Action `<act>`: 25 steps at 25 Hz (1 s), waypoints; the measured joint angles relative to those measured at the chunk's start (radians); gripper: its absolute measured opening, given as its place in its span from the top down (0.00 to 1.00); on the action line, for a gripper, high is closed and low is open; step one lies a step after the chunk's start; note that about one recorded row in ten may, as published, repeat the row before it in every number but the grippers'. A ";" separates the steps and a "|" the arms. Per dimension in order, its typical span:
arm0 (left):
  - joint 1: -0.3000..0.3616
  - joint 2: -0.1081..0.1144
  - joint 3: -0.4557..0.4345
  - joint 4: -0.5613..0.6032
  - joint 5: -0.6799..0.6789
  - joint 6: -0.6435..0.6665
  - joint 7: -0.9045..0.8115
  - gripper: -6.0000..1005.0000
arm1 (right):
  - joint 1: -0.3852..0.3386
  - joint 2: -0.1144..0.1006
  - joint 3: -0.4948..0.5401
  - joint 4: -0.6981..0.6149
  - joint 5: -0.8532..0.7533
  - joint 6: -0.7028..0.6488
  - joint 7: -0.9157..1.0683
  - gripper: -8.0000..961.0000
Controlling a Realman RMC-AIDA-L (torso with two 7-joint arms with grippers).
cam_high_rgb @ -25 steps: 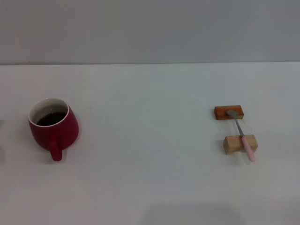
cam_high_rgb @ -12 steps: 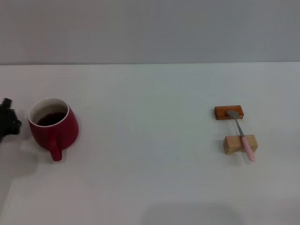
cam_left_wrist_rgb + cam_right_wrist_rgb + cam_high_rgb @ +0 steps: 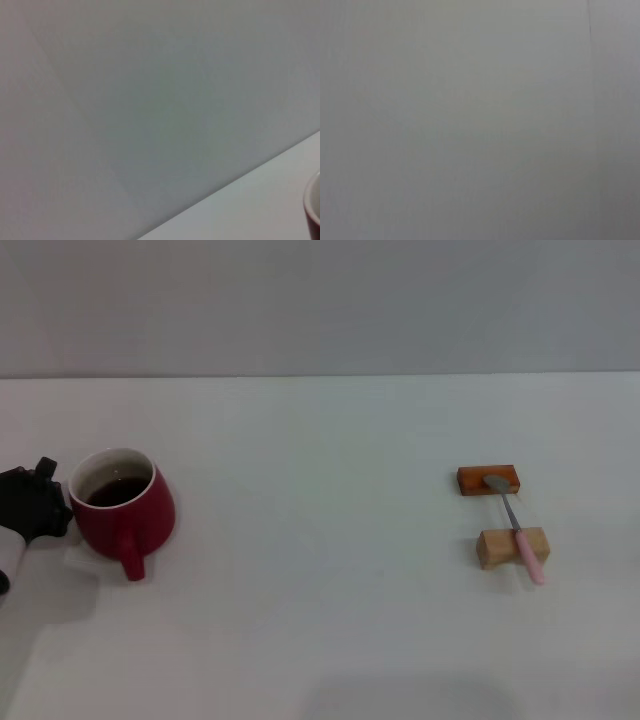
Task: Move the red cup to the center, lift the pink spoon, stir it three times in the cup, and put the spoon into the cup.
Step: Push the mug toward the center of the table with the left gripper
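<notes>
The red cup [image 3: 124, 512] stands on the white table [image 3: 320, 620] at the far left, with dark liquid inside and its handle facing the front. My left gripper [image 3: 42, 502], black, is at the table's left edge, right against the cup's left side. A sliver of the cup's rim shows in the left wrist view [image 3: 315, 210]. The pink spoon [image 3: 517, 531] lies at the right, its silver bowl on an orange-brown block [image 3: 488, 480] and its pink handle across a tan wooden block [image 3: 511, 547]. My right gripper is out of view.
A grey wall [image 3: 320, 300] runs behind the table. The right wrist view shows only a plain grey surface.
My left gripper has come in from the left edge up to the cup. The cup has shifted a little to the right. The spoon and blocks have not moved.
</notes>
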 joint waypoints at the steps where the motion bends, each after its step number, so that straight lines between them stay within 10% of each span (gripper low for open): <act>1: 0.000 0.000 0.000 0.000 0.000 0.000 0.000 0.98 | 0.000 0.000 0.000 0.000 0.000 0.000 0.000 0.40; 25: 0.012 -0.015 0.236 -0.103 -0.003 0.011 -0.021 0.96 | 0.010 -0.008 0.001 -0.003 0.000 0.008 0.000 0.40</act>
